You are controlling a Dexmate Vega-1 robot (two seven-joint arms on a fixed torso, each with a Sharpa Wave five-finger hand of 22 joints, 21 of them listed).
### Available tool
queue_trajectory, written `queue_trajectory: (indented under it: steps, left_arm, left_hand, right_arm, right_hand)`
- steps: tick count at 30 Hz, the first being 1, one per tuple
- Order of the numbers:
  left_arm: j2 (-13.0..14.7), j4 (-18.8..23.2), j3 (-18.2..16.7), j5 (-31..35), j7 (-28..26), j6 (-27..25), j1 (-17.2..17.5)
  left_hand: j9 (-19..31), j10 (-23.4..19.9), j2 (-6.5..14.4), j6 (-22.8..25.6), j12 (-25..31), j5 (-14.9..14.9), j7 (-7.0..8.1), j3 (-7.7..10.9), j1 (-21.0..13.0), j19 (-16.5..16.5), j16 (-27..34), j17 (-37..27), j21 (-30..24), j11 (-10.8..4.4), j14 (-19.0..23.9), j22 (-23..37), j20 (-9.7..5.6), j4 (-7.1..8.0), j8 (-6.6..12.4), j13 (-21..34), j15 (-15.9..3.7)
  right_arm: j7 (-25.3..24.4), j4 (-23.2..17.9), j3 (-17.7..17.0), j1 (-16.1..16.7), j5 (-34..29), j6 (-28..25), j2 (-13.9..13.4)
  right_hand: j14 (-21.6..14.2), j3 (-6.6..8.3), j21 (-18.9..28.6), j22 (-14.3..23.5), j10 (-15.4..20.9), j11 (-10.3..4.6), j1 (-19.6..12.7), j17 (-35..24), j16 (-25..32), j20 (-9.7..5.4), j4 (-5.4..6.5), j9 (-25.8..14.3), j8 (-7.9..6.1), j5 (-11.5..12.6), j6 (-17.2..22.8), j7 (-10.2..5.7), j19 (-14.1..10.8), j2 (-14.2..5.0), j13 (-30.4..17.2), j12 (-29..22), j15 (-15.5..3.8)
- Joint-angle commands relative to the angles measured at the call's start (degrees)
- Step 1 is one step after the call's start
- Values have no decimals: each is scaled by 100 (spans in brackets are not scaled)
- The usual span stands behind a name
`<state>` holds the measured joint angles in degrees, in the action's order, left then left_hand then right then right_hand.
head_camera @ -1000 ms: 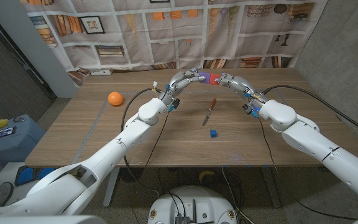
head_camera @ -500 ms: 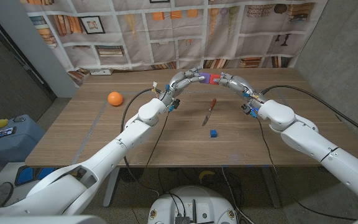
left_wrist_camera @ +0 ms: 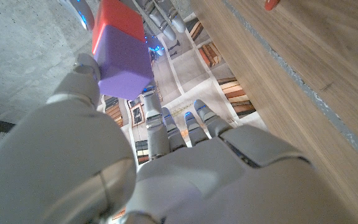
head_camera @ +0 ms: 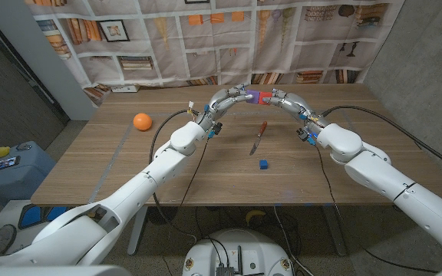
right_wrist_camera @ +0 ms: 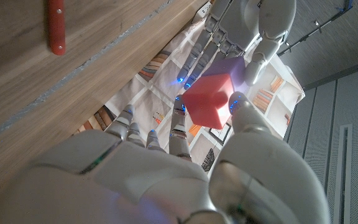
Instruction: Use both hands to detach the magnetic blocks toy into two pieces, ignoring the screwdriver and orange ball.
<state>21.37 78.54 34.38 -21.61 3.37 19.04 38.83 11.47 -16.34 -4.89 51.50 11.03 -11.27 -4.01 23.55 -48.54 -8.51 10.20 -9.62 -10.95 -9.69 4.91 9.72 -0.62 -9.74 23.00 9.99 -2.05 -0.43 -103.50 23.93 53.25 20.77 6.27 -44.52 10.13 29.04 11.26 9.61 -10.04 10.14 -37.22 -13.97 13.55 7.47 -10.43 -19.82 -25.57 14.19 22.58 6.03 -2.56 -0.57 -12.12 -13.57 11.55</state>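
The magnetic blocks toy, a purple block [head_camera: 249, 96] joined to a red block [head_camera: 257, 97], is held in the air above the far middle of the table. My left hand [head_camera: 231, 95] grips the purple block [left_wrist_camera: 123, 61]; my right hand [head_camera: 278, 98] is open around the red block [right_wrist_camera: 207, 99]. In both wrist views the two blocks still touch, purple against red. A loose small blue block [head_camera: 263, 163] lies on the table nearer me.
A red-handled screwdriver [head_camera: 259, 136] lies on the wooden table [head_camera: 113, 161] under the hands. An orange ball [head_camera: 143, 121] sits at the left. A printed bookshelf backdrop hangs behind the table's far edge.
My right arm has edged slightly left; the toy and both hands hold nearly the same pose.
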Motion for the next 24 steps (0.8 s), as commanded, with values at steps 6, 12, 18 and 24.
queue_trajectory:
  steps: [6,12,18,24]
  left_arm:
    - [20,67,-12,-64,7,-52,68]
    - [20,74,-9,-79,14,-67,79]
    - [2,47,-3,-82,13,-59,75]
    - [-45,-41,12,-90,49,-15,31]
  left_hand:
    - [374,4,522,730,-4,-49,711,-15,-461,-19,18,-14,-13,27,64,24,37,0,228,19,-70]
    - [380,-3,525,735,-1,-49,706,-21,-466,-19,17,-14,-13,31,64,24,40,1,234,20,-68]
    - [394,-6,528,733,0,-49,708,-27,-469,-19,19,-14,-13,36,72,24,40,2,243,20,-65]
    - [408,-3,531,732,-1,-49,711,-32,-475,-26,18,-14,-15,31,74,25,36,2,252,20,-69]
  right_arm:
    - [-269,-170,-68,151,-60,-45,55]
    - [-349,-240,-83,183,-85,-110,59]
    - [-387,-296,-92,201,-92,-181,48]
    - [-388,-306,-85,188,-91,-216,53]
  right_hand:
    - [85,48,25,12,12,10,-187,-31,59,-17,15,-147,-278,19,375,-73,-118,14,-17,-54,-65]
    - [20,60,33,12,124,-24,-328,-42,78,-61,18,-251,-480,9,637,-179,-212,-15,-18,-67,-105]
    - [-29,60,32,13,189,-42,-414,-49,93,-81,17,-319,-608,0,791,-245,-256,-24,-18,-71,-143]
    - [-67,59,34,13,292,-75,-513,-59,104,-121,16,-395,-734,-11,918,-328,-313,-35,-17,-88,-173]
